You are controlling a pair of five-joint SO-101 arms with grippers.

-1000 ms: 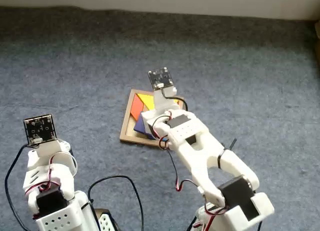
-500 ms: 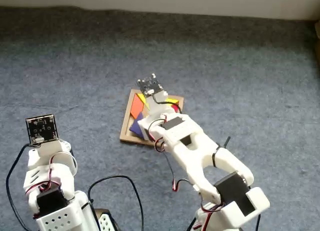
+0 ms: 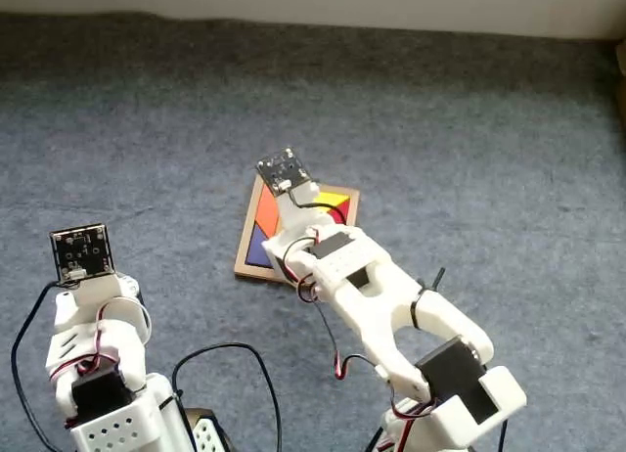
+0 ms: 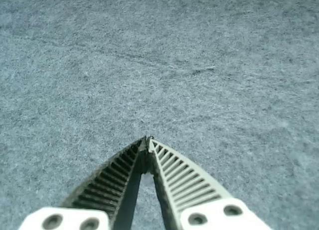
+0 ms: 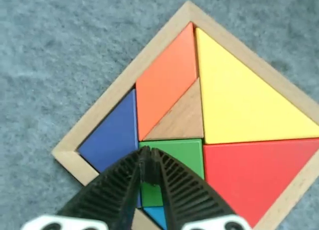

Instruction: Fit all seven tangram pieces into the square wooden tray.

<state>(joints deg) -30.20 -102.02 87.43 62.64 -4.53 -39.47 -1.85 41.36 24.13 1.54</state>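
The square wooden tray (image 5: 164,31) (image 3: 244,256) lies on the carpet, holding coloured tangram pieces: a large yellow triangle (image 5: 239,100), a large red triangle (image 5: 254,170), an orange piece (image 5: 164,90), a blue triangle (image 5: 112,138), a green square (image 5: 182,158), and a light blue piece (image 5: 157,217) partly hidden by the fingers. A bare wood triangle (image 5: 182,120) shows in the middle. My right gripper (image 5: 148,163) (image 3: 284,232) hangs shut just above the green square. My left gripper (image 4: 148,140) is shut over bare carpet, its arm (image 3: 83,276) at the near left.
Grey carpet (image 3: 469,129) surrounds the tray on all sides with free room. Cables (image 3: 235,359) loop between the two arm bases at the near edge. A pale wall strip (image 3: 293,2) runs along the far edge.
The right arm has swung leftward across the tray, uncovering the yellow and red pieces on its right half. The left arm has stayed still.
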